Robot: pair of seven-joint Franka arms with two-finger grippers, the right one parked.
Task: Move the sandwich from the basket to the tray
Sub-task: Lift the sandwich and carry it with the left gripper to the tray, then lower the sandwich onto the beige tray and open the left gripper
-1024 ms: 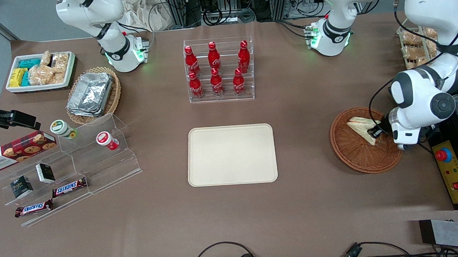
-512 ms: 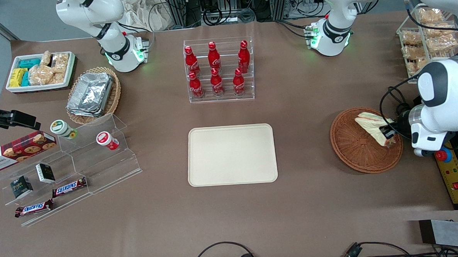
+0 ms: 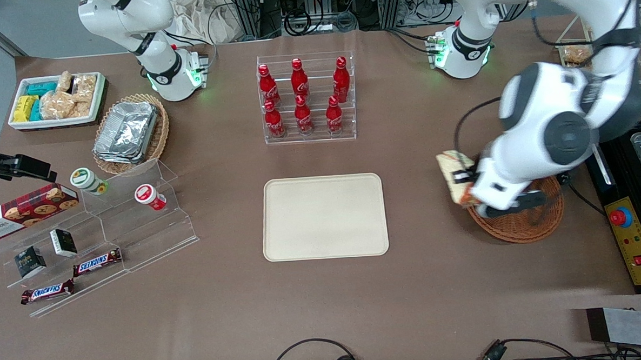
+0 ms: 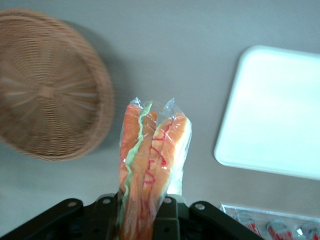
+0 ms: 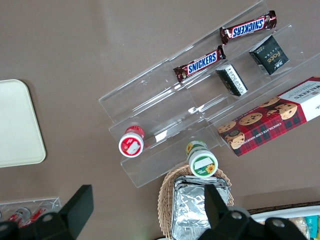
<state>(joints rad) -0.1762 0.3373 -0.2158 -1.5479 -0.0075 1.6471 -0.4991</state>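
Done: I see the sandwich (image 3: 452, 175) lifted out of the basket (image 3: 522, 226). The basket looks bare inside.
End effector: My end effector (image 4: 139, 212) is closed on the sandwich, which sticks out past its tips with the filling showing.
Sandwich place: It hangs in the air over the basket's rim, on the side nearest the tray (image 3: 324, 216).
Left to do: I think I must carry it over, lower it and let go.
Room: Bare brown surface (image 3: 419, 208) lies between basket and tray.
Edges: The tray has a low rim, so I should come in above it. The 6 red bottles (image 3: 302, 97) stand well apart.
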